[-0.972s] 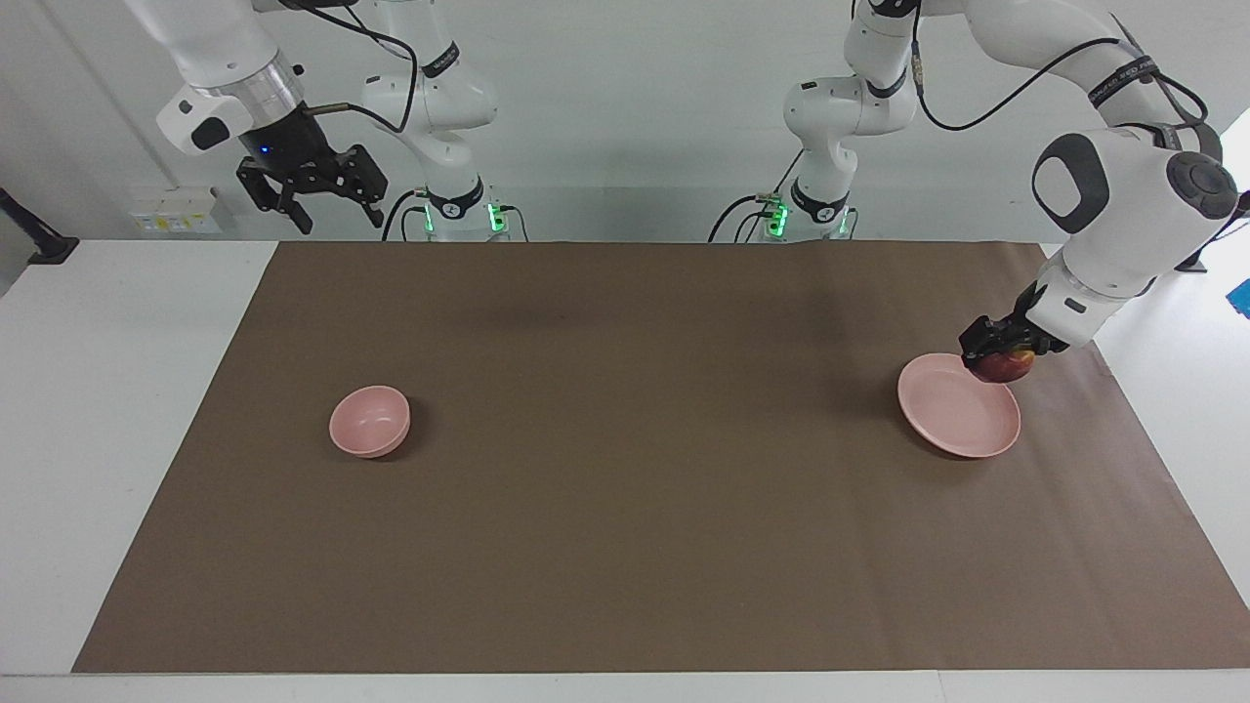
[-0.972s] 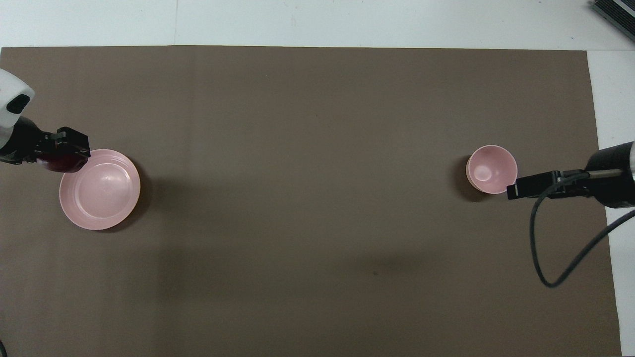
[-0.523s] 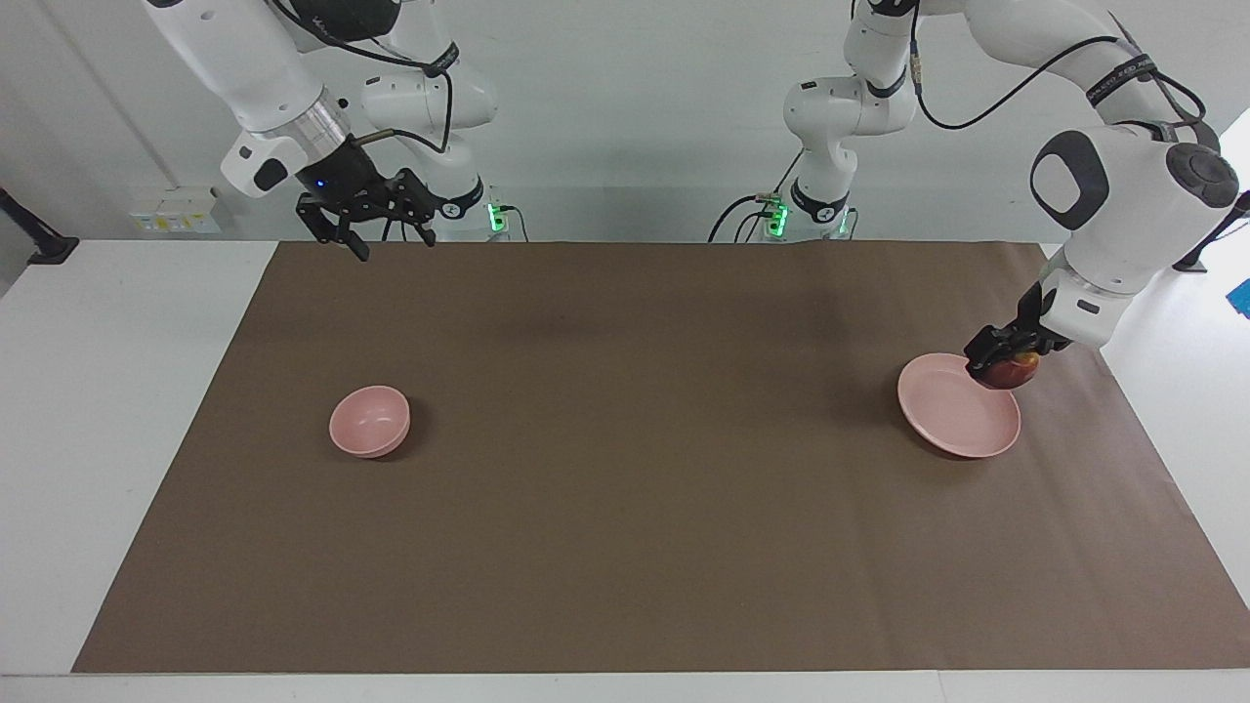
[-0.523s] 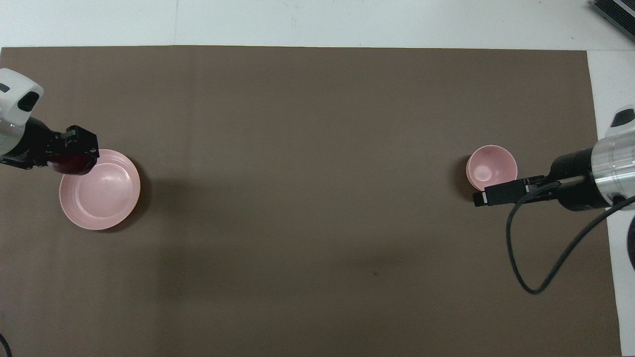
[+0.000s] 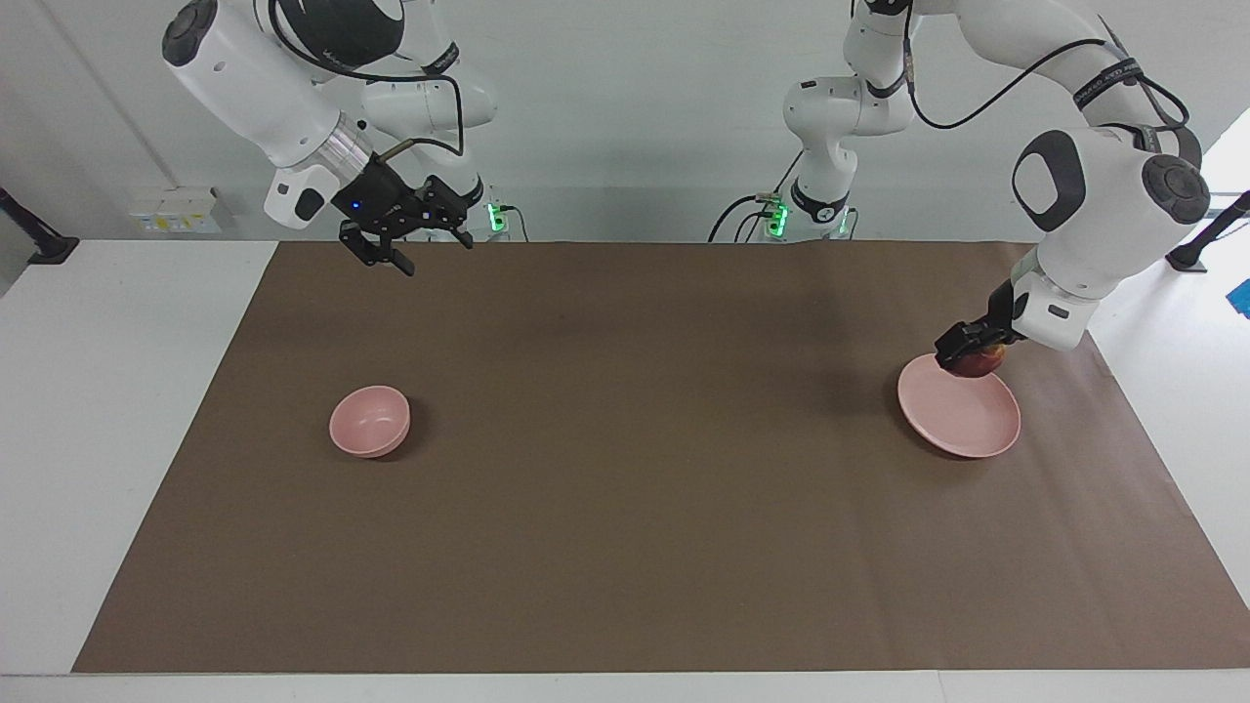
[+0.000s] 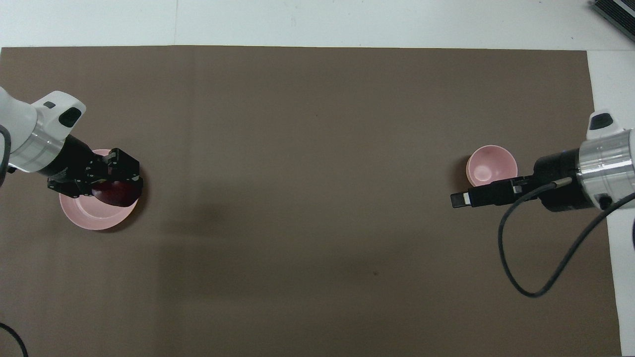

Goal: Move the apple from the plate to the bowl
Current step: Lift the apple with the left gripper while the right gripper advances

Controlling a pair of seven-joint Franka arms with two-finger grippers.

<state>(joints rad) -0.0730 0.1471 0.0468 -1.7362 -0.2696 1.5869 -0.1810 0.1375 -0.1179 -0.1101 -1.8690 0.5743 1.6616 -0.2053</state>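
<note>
The dark red apple (image 5: 979, 366) (image 6: 118, 194) hangs well above the pale pink plate (image 5: 962, 418) (image 6: 92, 217), over the plate's rim. My left gripper (image 5: 975, 353) (image 6: 117, 187) is shut on the apple from above. The plate lies at the left arm's end of the mat with nothing on it. The small deep pink bowl (image 5: 369, 420) (image 6: 491, 166) stands at the right arm's end and holds nothing. My right gripper (image 5: 435, 252) (image 6: 459, 200) is open and holds nothing. It hangs high over the mat, beside the bowl.
A brown mat (image 5: 625, 508) (image 6: 317, 124) covers most of the white table (image 5: 98, 391). A black cable (image 6: 521, 277) loops down from the right arm's wrist. A dark object (image 6: 615, 15) lies at the table's corner farthest from the robots.
The left gripper has carried the apple from the plate's outer rim toward the table's middle, over the plate. The right gripper has come down and swung toward the middle, staying open.
</note>
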